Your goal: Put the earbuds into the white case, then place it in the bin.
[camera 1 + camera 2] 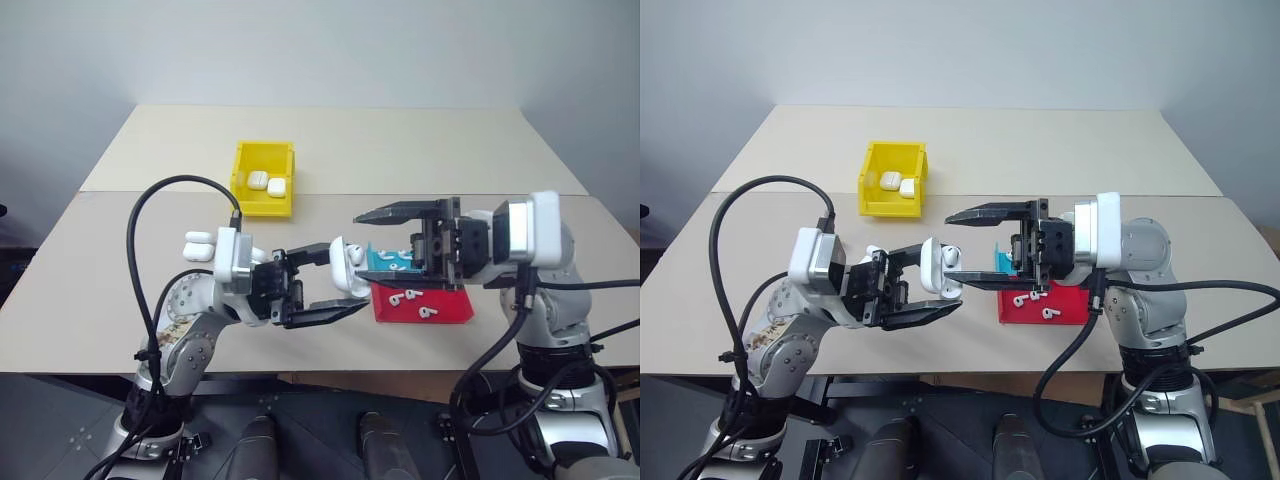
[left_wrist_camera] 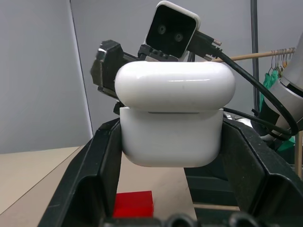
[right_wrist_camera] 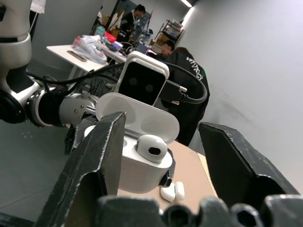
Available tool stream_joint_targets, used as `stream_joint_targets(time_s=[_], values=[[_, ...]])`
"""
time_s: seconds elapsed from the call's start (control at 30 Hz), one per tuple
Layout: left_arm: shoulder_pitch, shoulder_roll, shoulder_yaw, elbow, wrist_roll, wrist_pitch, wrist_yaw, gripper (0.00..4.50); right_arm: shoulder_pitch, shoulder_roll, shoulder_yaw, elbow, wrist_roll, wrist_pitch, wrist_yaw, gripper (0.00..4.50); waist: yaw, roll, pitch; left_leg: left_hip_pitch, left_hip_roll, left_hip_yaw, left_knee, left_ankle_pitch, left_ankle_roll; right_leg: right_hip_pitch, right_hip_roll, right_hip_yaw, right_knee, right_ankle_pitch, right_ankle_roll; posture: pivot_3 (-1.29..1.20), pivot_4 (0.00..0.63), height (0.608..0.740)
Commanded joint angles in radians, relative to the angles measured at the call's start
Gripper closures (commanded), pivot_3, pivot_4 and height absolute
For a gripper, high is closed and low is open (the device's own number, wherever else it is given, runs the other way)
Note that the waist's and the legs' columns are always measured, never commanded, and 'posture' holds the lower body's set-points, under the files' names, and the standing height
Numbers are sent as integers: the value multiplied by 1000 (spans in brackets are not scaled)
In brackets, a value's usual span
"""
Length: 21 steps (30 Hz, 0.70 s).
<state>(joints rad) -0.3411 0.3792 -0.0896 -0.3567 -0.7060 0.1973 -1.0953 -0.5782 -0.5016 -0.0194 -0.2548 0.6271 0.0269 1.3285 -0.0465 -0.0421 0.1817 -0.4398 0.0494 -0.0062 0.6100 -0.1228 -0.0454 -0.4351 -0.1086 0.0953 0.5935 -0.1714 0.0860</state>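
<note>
Left jaws clamped on open white case, right jaws apart, clear air between.

- 2 head views: high, facing forward and down over the table; both share the whole scene.
- Left wrist view: close behind the white case.
- Right wrist view: facing it from the opposite side.

Two cases in one yellow bin, three earbuds on one red tray.
</note>
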Motion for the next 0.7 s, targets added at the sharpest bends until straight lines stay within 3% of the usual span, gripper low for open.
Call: stream_joint_targets(time_s=[0.03,0.17,0.27,0.4,0.57,0.7], values=[[-3,3,21,10,25,-44,-6,1706,3,-41,-29,-7,28,-6,36,1582,0,0,0,0,0,0,0,0,0,0,0,0,0,0,0,0,150,740],[38,38,22,68,103,-114,-36,1706,-55,-202,-49,45,23,138,49,1582,0,0,0,0,0,0,0,0,0,0,0,0,-1,0,0,0,150,740],[88,59,16,91,160,-192,-68,1706,-147,-349,26,150,-135,210,46,1582,-2,0,0,0,0,0,0,0,0,-1,0,1,-1,0,0,0,150,740],[139,52,10,51,163,-204,-49,1706,-289,-444,191,304,-352,262,85,1582,-7,0,0,0,0,0,-1,0,0,-3,0,0,-1,-1,-1,0,150,740],[151,34,5,41,194,-226,-9,1706,-457,-410,381,550,-596,265,107,1582,-21,0,0,-3,0,0,-1,0,0,-4,0,1,-2,-1,-1,0,150,740],[158,33,-7,38,216,-237,10,1706,-557,-322,514,768,-788,223,71,1582,-26,0,0,-4,0,0,-3,0,0,-5,0,0,-1,-1,-1,0,150,740]])
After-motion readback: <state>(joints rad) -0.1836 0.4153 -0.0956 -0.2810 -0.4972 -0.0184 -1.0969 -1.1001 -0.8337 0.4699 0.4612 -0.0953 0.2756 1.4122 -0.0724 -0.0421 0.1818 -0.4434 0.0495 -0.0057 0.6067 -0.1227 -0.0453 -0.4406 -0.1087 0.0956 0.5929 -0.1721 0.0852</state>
